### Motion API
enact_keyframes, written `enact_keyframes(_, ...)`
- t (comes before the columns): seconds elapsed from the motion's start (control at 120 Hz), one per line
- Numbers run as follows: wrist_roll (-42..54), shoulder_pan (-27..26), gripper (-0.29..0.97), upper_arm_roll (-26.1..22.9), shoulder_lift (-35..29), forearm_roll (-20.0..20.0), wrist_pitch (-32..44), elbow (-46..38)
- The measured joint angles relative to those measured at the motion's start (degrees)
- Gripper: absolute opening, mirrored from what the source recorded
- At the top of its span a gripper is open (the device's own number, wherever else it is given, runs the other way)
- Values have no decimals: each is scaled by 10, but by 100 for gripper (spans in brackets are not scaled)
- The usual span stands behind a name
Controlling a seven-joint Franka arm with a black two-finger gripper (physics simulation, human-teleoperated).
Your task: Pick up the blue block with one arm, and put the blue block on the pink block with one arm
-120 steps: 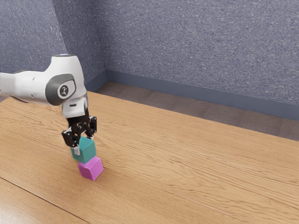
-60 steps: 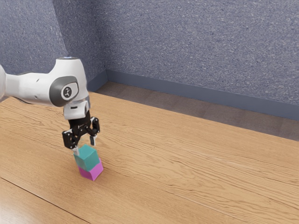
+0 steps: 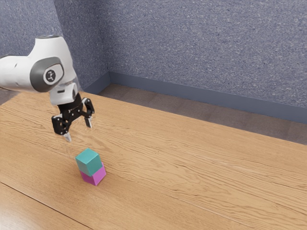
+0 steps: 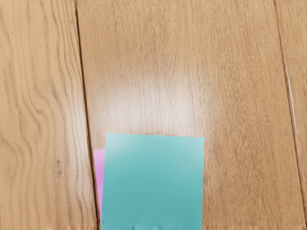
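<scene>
1. On the table (image 3: pixel 201 163), the blue block (image 3: pixel 88 161) sits atop the pink block (image 3: pixel 96 178).
2. Above it, the pincer (image 3: pixel 78 131) hangs spread and empty.
3. It looks light and rigid; grip opposite flat sides.

The place is looking like a bare robot test room, such as one in a lab. A white robot arm (image 3: pixel 43 74) is working at a wide table (image 3: pixel 201 158) of light wooden planks, whose grain and seams are showing clearly in the wrist view. Behind the table, grey-blue walls (image 3: pixel 201 43) with a rough, speckled surface are meeting in a corner at the far left. A darker blue-grey baseboard (image 3: pixel 206 96) is running along their foot, beside a strip of brown floor (image 3: pixel 192 108). Two small plain cubes, a blue block (image 3: pixel 88 161) on a pink block (image 3: pixel 97 177), are sitting on the table near the arm.
</scene>
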Motion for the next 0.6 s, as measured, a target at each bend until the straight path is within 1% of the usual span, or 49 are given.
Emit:
enact_keyframes(0.05, -7, -14, 67, -15, -48, 1, -30, 33)
enact_keyframes(0.1, -19, -21, 67, -31, -58, 8, -67, 76)
enact_keyframes(0.133, -29, -23, 67, -37, -45, 12, -94, 114)
enact_keyframes(0.208, -55, -32, 67, -42, 24, 32, -167, 243)
enact_keyframes(0.25, -76, -43, 68, -41, 41, 47, -205, 285)
enact_keyframes(0.325, -124, -53, 68, -40, 52, 62, -258, 322)
enact_keyframes(0.367, -157, -55, 68, -40, 63, 68, -279, 359)
enact_keyframes(0.408, -189, -56, 68, -40, 73, 72, -297, 378)
enact_keyframes(0.483, -242, -56, 68, -40, 88, 75, -321, 391)
enact_keyframes(0.6, -312, -51, 68, -42, 87, 76, -344, 399)
